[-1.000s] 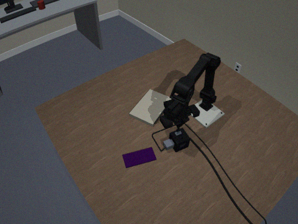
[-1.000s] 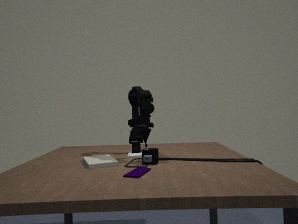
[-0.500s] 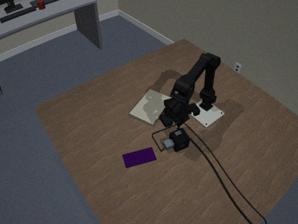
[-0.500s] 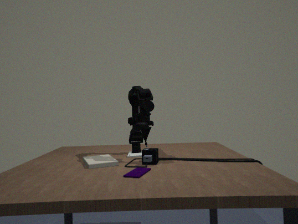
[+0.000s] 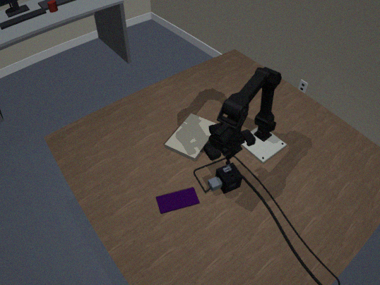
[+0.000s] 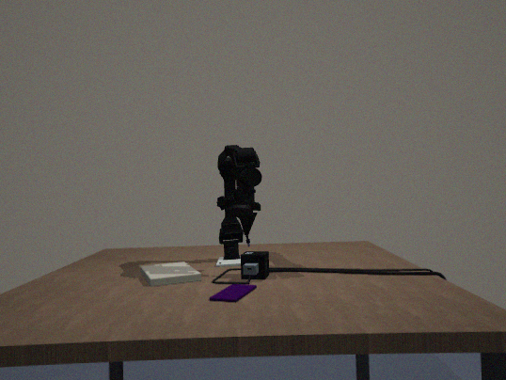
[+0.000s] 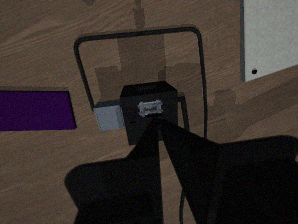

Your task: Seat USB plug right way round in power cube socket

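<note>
Hand (image 5: 228, 157) (image 6: 247, 238) (image 7: 157, 124) points down above the power cube (image 5: 232, 183) (image 6: 261, 266) (image 7: 138, 123), gripping the plug (image 5: 228, 162) (image 6: 248, 244)

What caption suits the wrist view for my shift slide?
Gripper shut on the USB plug above the power cube, a gray block at its side.

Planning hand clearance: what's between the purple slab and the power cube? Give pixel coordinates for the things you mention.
Pale grey block (image 5: 215, 183) (image 6: 250, 269) (image 7: 109, 118) against the cube's (image 5: 232, 183) (image 6: 262, 264) (image 7: 136, 125) side, black cable (image 5: 200, 182) (image 6: 230, 283) (image 7: 84, 75) meeting it; wrist view shows both.

Matt, wood-grained table top (image 5: 138, 240) (image 6: 329, 315) (image 7: 35, 165).
</note>
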Tool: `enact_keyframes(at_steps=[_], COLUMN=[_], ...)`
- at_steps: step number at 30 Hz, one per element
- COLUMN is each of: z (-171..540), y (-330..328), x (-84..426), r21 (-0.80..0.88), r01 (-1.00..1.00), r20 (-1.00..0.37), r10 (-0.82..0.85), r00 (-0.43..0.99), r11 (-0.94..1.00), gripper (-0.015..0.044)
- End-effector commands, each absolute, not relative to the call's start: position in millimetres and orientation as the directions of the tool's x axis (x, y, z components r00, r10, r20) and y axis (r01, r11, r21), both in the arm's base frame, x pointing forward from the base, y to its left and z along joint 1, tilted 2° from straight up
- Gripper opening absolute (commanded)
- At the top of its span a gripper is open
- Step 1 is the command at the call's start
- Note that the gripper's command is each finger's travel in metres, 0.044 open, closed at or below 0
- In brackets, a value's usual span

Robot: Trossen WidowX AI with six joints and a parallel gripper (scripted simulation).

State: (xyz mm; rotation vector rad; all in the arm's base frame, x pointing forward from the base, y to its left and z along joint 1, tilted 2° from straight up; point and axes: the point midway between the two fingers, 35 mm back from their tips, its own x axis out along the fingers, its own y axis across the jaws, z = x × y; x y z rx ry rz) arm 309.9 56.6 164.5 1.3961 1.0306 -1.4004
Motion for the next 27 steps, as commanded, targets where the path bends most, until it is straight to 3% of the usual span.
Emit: enact_keyframes(at_steps=[1, 27], z=[166.1, 164.3], y=[56.8, 56.6], x=[310.6, 309.8], r21=[0.031, 0.007], r01=[0.964, 0.932], r20=[-0.999, -0.999], r10=[-0.029, -0.030], r00=[0.024, 0.019], r11=[-0.266, 0.361], gripper=[0.0000, 0.0000])
